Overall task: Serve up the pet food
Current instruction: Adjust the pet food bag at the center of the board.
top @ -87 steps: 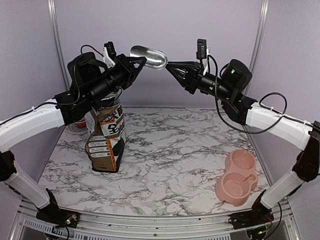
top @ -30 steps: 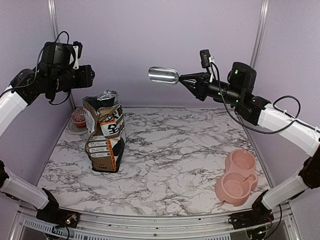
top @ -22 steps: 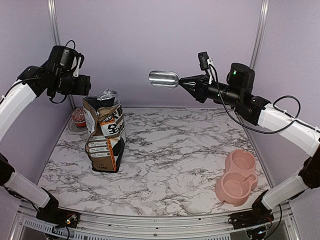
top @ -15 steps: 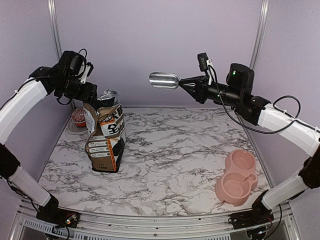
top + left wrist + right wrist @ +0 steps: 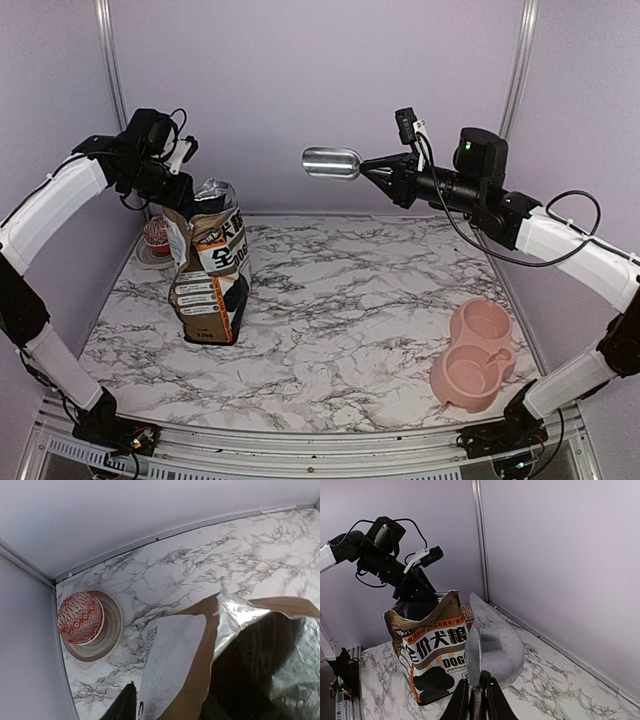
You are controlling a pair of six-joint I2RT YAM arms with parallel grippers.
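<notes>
1. Pet food: the pellets cannot be made out in any view. The bag [image 5: 208, 270] stands upright at the left rear of the marble table [image 5: 340, 300], mouth torn open.
2. The left wrist view alone looks down into the mouth of the bag [image 5: 180, 650]. It shows crumpled silver foil lining and a dark interior, too shadowed to show the contents.
3. The right wrist view shows the printed front of the bag [image 5: 432, 655]: large white Chinese characters on an orange-edged band, "DOG" below them, and a black dog silhouette. From above the print is partly folded, and the small white label strips are unreadable.
4. Scoop [image 5: 332, 162]: bright metal, held in the air to the right of the bag, above the level of its mouth and well apart from it. The right wrist view shows bare metal in its hollow [image 5: 495, 645].
5. Right gripper [image 5: 368, 167]: jaws clamped on the scoop's handle, scoop pointing toward the bag.
6. Left gripper [image 5: 183, 192]: down at the bag's left rim. The fingers seem to straddle the bag wall, but I cannot tell whether they pinch it.
7. Only the top view shows the pink double bowl [image 5: 440, 380], at the right front and well apart from the bag.
8. A red patterned bowl [image 5: 80, 618] sits on a small dish [image 5: 112, 630] just behind the bag, in the left corner.
</notes>
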